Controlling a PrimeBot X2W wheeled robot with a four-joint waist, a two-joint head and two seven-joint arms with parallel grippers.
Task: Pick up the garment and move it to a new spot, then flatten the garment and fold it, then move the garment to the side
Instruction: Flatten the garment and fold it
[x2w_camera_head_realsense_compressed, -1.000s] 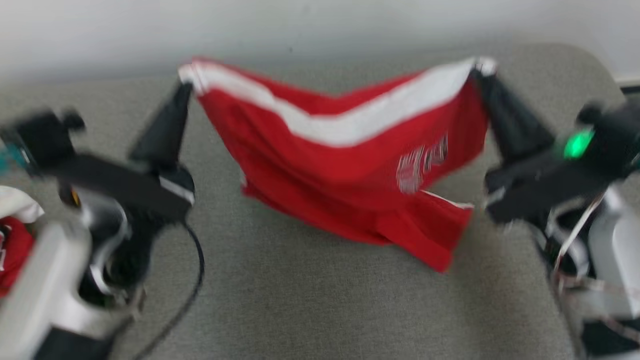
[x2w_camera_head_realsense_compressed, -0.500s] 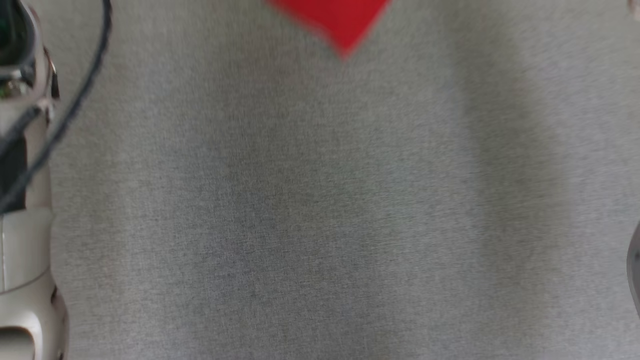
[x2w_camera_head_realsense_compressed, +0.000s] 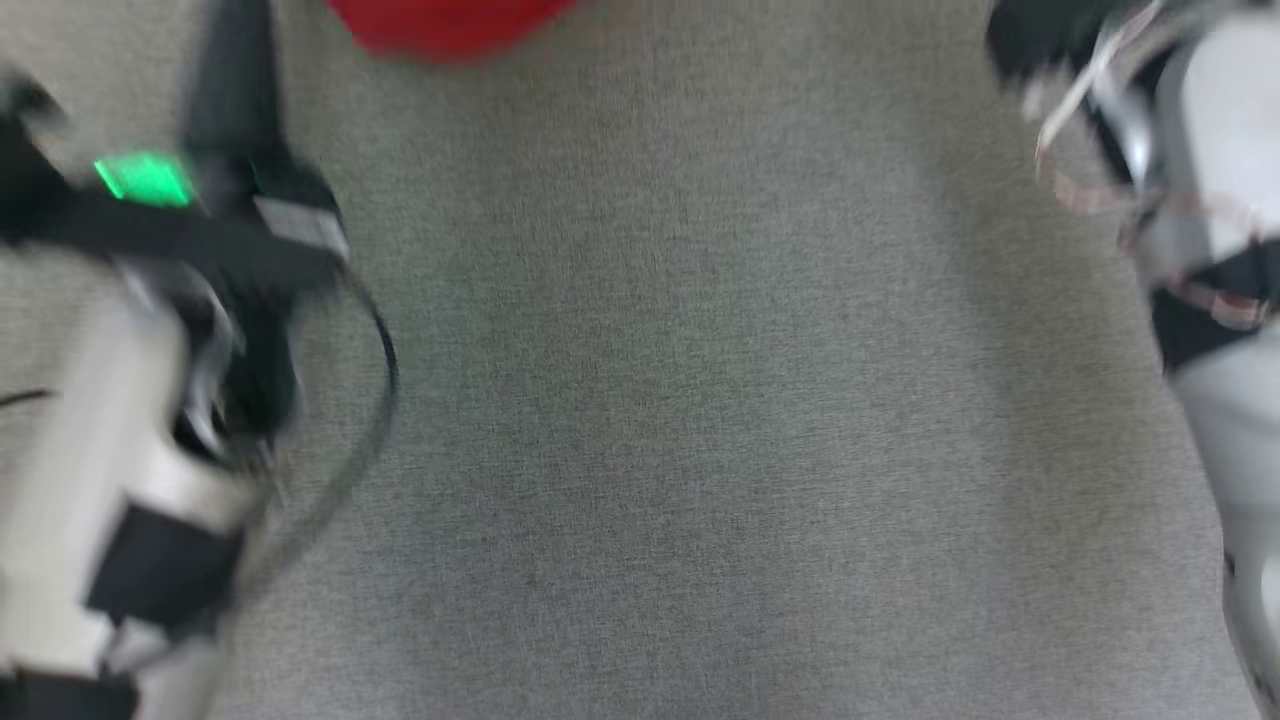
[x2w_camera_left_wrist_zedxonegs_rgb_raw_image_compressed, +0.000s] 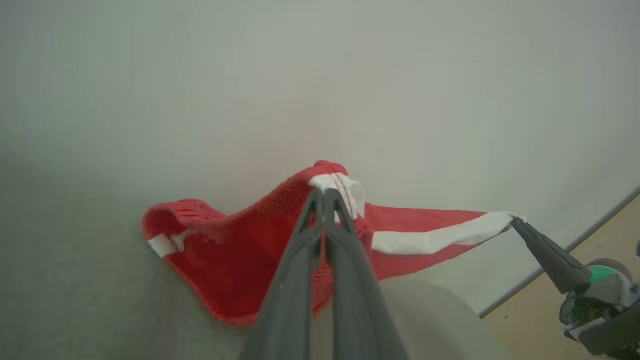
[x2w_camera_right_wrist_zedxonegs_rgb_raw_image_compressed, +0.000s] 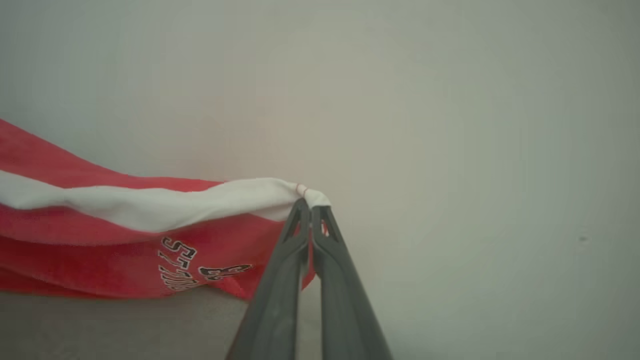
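Holding the red shorts (x2w_camera_left_wrist_zedxonegs_rgb_raw_image_compressed: 235, 260) stretched in the air, the left gripper (x2w_camera_left_wrist_zedxonegs_rgb_raw_image_compressed: 324, 200) and the right gripper (x2w_camera_right_wrist_zedxonegs_rgb_raw_image_compressed: 311, 207) are each clenching one end of the white side stripe. The head camera is now pointing lower than a second ago, so only a red edge of them is showing above the grey upholstery (x2w_camera_head_realsense_compressed: 700, 450); the two-ended hold is looking unchanged. Likely the pick-up is done and the carry to a new spot is under way. The printed lettering (x2w_camera_right_wrist_zedxonegs_rgb_raw_image_compressed: 177, 270) is starting "ST"; the rest is creasing beyond reading.
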